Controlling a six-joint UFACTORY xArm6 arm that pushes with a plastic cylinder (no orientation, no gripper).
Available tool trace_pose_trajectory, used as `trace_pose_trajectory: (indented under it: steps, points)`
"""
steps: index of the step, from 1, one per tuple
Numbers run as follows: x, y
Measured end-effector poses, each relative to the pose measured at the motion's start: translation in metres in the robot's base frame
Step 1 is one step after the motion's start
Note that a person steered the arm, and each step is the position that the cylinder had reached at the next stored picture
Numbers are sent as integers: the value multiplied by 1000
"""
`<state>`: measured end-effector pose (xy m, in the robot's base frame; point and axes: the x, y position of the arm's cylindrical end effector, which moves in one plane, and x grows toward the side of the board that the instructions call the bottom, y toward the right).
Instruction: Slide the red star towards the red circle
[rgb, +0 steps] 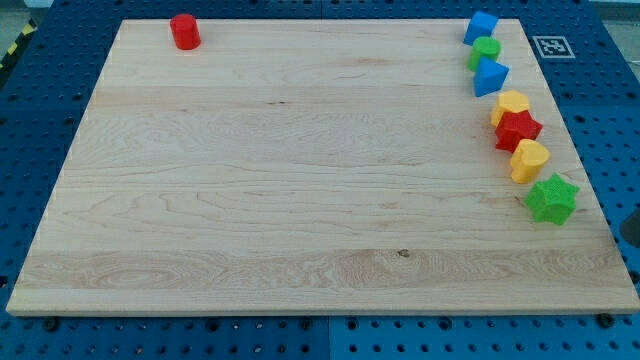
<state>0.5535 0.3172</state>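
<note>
The red star (518, 130) lies near the board's right edge, in a column of blocks. It touches a yellow block (511, 105) above it and another yellow block (529, 160) below it. The red circle (185, 31) stands far away at the board's top left. A dark shape at the view's right edge (631, 228) seems to be my rod. It is off the board, to the right of and below the green star (551, 198). Its very end is cut off by the frame.
The right-hand column also holds a blue cube (481, 27), a green circle (486, 52) and a blue triangle (490, 76) above the yellow blocks. The wooden board (300, 200) lies on a blue pegboard table. A marker tag (552, 46) sits at the top right.
</note>
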Motion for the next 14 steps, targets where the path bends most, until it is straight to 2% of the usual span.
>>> trace_pose_trajectory:
  steps: [2,3,5,8,11,14]
  points:
    - [-75,-12]
    - [-90,-15]
    - [-105,-51]
    - [-131,-52]
    - [-135,-115]
    - [-175,-207]
